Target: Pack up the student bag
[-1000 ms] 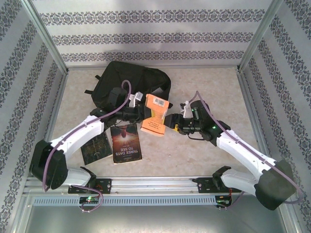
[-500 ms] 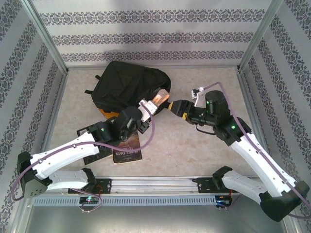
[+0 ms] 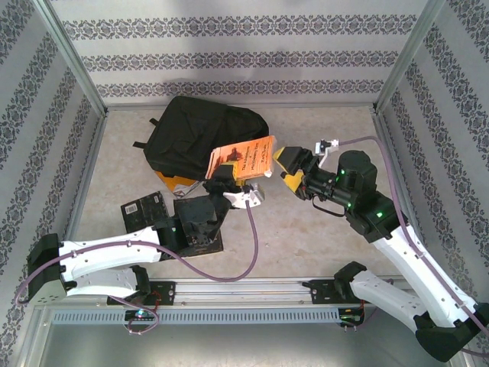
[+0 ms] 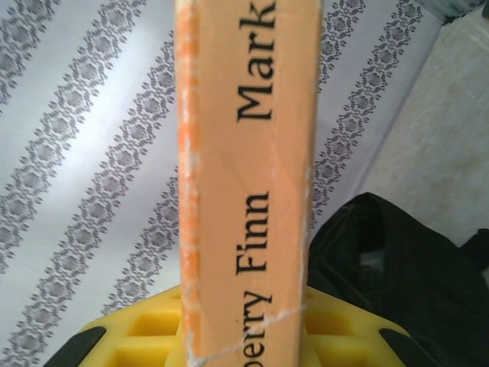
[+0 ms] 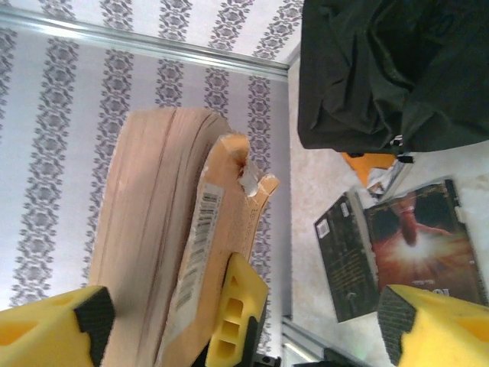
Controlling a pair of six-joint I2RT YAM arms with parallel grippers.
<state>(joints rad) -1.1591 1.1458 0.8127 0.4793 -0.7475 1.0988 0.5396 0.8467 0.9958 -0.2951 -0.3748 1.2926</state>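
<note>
a: since a second ago our right pincer [image 3: 289, 166] has let go of the orange book [image 3: 246, 158] and drawn off to the right, and the book has come up nearer the bag.

b: where is the bag [image 3: 202, 134] for us now?

a: lying at the far middle of the table [image 3: 321, 245], black and soft. we cannot make out an open mouth from above, so we judge nothing has gone in yet.

b: and the book?

a: just in front of the bag's right end, lifted clear of the table, its cover tilted up at the overhead camera. our left pincer [image 3: 229, 178] pinches it from below. in the left wrist view the spine stands between the yellow fingers.

b: the right pincer?

a: spread wide, just beside the book's right edge and not gripping it.

b: so what is left?

a: nearly all of it, we think. a dark book [image 3: 141, 212] lies flat on the near left. a second dark book [image 5: 424, 245] sits beside it, partly under our left arm. something orange [image 3: 168, 181] pokes out from under the bag's near edge. the book we are holding has to go in first.
</note>
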